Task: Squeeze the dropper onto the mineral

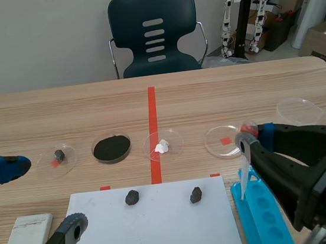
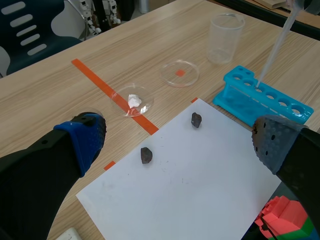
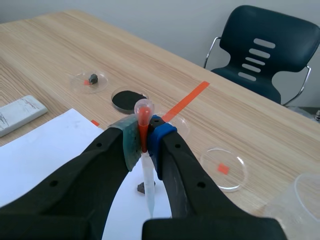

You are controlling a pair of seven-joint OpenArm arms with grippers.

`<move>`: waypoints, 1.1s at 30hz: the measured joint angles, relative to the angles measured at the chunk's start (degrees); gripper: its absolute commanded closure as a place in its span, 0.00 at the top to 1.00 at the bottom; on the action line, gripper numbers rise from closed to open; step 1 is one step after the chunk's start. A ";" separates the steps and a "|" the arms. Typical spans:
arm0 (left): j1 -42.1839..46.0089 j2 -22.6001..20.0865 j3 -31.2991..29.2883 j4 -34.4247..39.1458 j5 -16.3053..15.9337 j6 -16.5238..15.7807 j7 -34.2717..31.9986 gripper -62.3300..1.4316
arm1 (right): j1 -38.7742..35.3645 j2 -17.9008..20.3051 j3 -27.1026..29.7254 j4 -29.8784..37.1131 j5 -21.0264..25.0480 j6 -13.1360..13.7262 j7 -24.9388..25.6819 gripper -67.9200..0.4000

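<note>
Two dark mineral lumps lie on the white paper [image 1: 152, 230]: one [image 1: 132, 197] on the left, one [image 1: 196, 195] on the right. My right gripper [image 1: 251, 138] is shut on a clear dropper [image 1: 244, 177] just below its red bulb [image 3: 143, 116]. The dropper hangs upright, its tip at the far end of the blue rack [image 1: 261, 217]. In the right wrist view one mineral [image 3: 142, 188] shows just behind the tube. My left gripper [image 1: 41, 196] stands open and empty near the paper's left edge, with both minerals [image 2: 146, 155] [image 2: 196, 119] ahead of it.
A row of petri dishes lies beyond the paper: a small dark stone [image 1: 60, 154], black powder [image 1: 111, 148], a white lump [image 1: 163, 147], and an empty dish [image 1: 225, 141]. A clear cup [image 2: 226, 37] stands at the far right. A pale slab [image 1: 22, 234] lies left of the paper.
</note>
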 measured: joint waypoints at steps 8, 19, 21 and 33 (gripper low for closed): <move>0.00 0.00 0.00 0.00 0.00 0.00 0.00 0.99 | -5.55 0.00 4.74 1.84 0.02 -0.02 7.32 0.02; 0.00 0.00 0.00 0.00 0.00 0.00 0.00 0.99 | -6.23 0.00 6.40 1.81 0.02 -1.64 8.90 0.02; 0.00 0.00 0.00 0.00 0.00 0.00 0.00 0.99 | -6.23 0.00 6.40 1.81 0.02 -1.62 8.87 0.02; 0.00 0.00 0.00 0.00 0.00 0.00 0.00 0.99 | -6.23 0.00 6.40 1.81 0.00 -1.62 6.67 0.02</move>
